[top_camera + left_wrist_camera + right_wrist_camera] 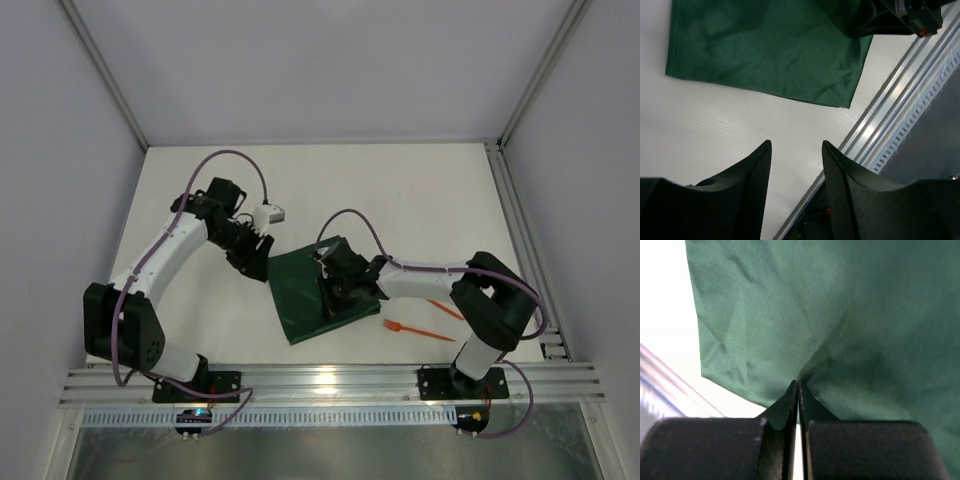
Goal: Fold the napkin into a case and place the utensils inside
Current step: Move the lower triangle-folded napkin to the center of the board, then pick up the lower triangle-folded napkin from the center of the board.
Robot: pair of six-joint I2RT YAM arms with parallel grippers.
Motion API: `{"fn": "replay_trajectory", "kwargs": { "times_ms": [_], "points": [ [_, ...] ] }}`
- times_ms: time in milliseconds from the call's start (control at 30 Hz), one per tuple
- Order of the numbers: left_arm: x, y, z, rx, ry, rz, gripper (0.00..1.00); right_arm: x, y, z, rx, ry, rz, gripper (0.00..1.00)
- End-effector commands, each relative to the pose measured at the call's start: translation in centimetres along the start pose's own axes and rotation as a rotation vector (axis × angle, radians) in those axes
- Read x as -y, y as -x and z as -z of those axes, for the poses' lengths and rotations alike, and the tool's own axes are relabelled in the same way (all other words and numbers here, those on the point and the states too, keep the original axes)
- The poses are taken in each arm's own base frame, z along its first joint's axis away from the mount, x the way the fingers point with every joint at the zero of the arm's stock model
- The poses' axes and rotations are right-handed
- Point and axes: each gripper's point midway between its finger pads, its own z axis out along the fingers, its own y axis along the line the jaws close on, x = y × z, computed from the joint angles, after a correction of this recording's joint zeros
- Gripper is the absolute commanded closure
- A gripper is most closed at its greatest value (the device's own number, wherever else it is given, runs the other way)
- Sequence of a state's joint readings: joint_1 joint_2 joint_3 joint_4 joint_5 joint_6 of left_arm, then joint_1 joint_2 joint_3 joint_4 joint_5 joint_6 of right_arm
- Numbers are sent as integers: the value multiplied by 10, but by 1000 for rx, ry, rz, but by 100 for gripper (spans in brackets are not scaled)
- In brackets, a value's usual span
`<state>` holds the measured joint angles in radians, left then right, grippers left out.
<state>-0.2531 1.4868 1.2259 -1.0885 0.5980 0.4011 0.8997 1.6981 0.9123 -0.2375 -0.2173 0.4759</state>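
Apparently, a fold of the napkin (840, 315) is being pinched by the right fingers (784, 412). They are being pressed fully together, so the thin cloth is being drawn into a small peak just at their tips. The grip is probably being taken on one layer so that it can be lifted over and the case can be formed.

The left fingers (757, 172) are being held about half apart, with nothing between them. The napkin is lying just ahead of them on the surface (715, 125), apart from their tips, perhaps so that a corner can be taken or pressed down when needed.

The utensils (415, 331) are being left on the surface to the right of the right fingers, well clear of the folding and not yet inside any cloth.
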Motion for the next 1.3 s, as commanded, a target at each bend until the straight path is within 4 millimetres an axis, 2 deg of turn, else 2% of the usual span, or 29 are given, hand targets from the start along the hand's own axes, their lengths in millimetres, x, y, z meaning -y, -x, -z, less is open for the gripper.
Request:
{"fn": "replay_trajectory", "kwargs": {
  "times_ms": [0, 33, 100, 167, 233, 267, 333, 367, 400, 433, 467, 500, 533, 600, 633, 667, 767, 900, 1000, 1267],
  "points": [
    [31, -10, 1, -58, 13, -199, 52, -25, 14, 31, 64, 86, -10, 94],
    [35, -6, -1, -57, 33, -277, 52, -30, 23, 45, 104, 99, -5, 94],
    [52, -4, -7, -94, 63, -452, 52, -33, 38, 61, 148, 105, -10, 90],
    [74, -12, -4, -144, 37, -682, 52, -19, 47, 80, 182, 52, -35, 88],
    [84, -24, 10, -187, 26, -843, 48, -3, 55, 98, 222, 8, -71, 84],
    [81, -39, 18, -276, 25, -979, 46, 4, 56, 103, 238, -4, -91, 84],
    [77, -49, 18, -323, 48, -1079, 43, 19, 50, 107, 257, -11, -138, 80],
    [83, -43, 12, -292, 62, -1163, 43, 27, 55, 118, 302, 6, -181, 78],
    [83, -40, 5, -285, 76, -1223, 43, 39, 42, 113, 288, -1, -216, 77],
    [100, -33, -44, -195, 59, -1361, 43, 66, 36, 119, 328, 10, -289, 71],
    [101, -33, -45, -193, 56, -1362, 43, 66, 36, 119, 329, 10, -290, 71],
    [101, -51, -66, -219, 18, -1398, 43, 73, 34, 120, 328, 1, -295, 69],
    [105, -46, -82, -173, 20, -1441, 43, 83, 32, 120, 324, -27, -290, 68],
    [105, -58, -102, -180, -20, -1557, 43, 90, 25, 117, 290, -50, -285, 66],
    [96, -74, -113, -216, -51, -1574, 43, 94, 22, 113, 272, -57, -287, 65],
    [96, -71, -120, -197, -48, -1613, 42, 96, 20, 111, 260, -60, -275, 65],
    [91, -82, -133, -231, -88, -1613, 41, 106, 10, 101, 234, -77, -295, 65],
    [96, -77, -148, -215, -94, -1562, 40, 114, 1, 87, 210, -77, -320, 62],
    [92, -85, -154, -223, -90, -1577, 40, 119, -9, 78, 170, -91, -327, 60],
    [79, -99, -159, -277, -88, -1587, 41, 121, -21, 70, 144, -83, -343, 60]
  ]
}}
